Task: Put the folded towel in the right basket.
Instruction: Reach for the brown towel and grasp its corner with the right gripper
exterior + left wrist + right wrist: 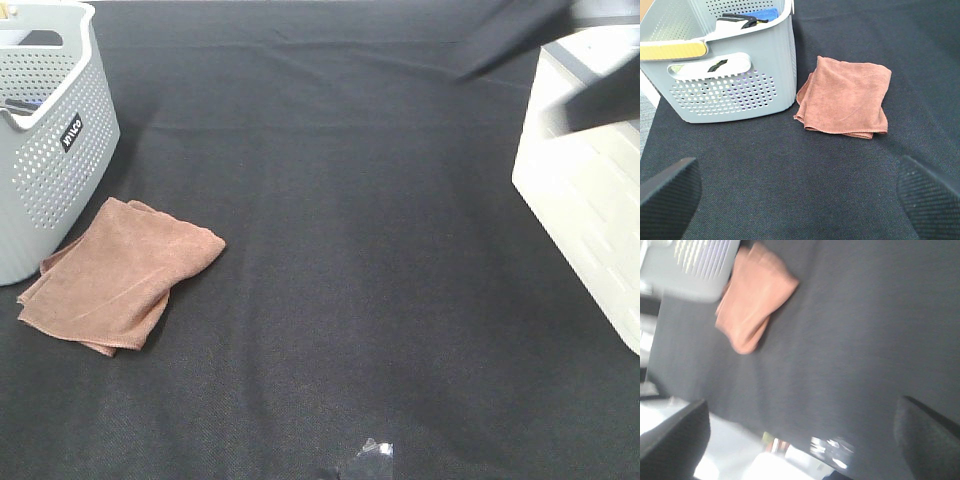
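Observation:
The folded brown towel (120, 275) lies flat on the dark cloth at the left, just in front of the grey basket (50, 130). It also shows in the left wrist view (845, 95) and, blurred, in the right wrist view (755, 295). The right basket (590, 190) is white and stands at the right edge. My left gripper (800, 200) is open and empty, a short way back from the towel. My right gripper (800, 440) is open and empty, high up. Its arm (520, 35) shows as dark blurred bars over the white basket.
The grey perforated basket (730, 75) holds a few items and touches the towel's edge. A small scrap of clear plastic (372, 455) lies near the front edge. The dark cloth (380, 250) covers the whole table.

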### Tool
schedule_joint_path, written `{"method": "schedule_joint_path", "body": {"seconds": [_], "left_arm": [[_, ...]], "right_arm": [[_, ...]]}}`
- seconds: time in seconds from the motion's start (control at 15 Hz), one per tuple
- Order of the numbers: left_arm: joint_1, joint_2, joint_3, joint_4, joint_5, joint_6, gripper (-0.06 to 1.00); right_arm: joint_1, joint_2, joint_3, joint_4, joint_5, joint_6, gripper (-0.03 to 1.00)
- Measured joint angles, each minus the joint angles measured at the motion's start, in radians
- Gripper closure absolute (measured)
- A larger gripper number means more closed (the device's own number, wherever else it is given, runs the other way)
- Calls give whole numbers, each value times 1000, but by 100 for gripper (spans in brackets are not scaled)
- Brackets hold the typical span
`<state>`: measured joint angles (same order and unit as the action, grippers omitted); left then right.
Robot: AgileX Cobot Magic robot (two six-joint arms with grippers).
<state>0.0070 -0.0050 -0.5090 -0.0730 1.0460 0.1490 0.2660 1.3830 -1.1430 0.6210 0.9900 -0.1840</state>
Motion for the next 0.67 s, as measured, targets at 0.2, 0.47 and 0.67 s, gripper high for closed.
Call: {"method": "schedule_joint_path", "body": {"seconds": [0.2, 0.47, 0.67], "left_arm": [[0, 0, 0, 0, 0, 0, -5], [0, 0, 0, 0, 0, 0, -5], [0, 0, 0, 0, 0, 0, -5]], "right_arm": [[254, 373, -103, 82, -129, -4, 1], [350, 696, -330, 177, -142, -10, 1], [350, 805, -423, 255, -144, -10, 1]]}}
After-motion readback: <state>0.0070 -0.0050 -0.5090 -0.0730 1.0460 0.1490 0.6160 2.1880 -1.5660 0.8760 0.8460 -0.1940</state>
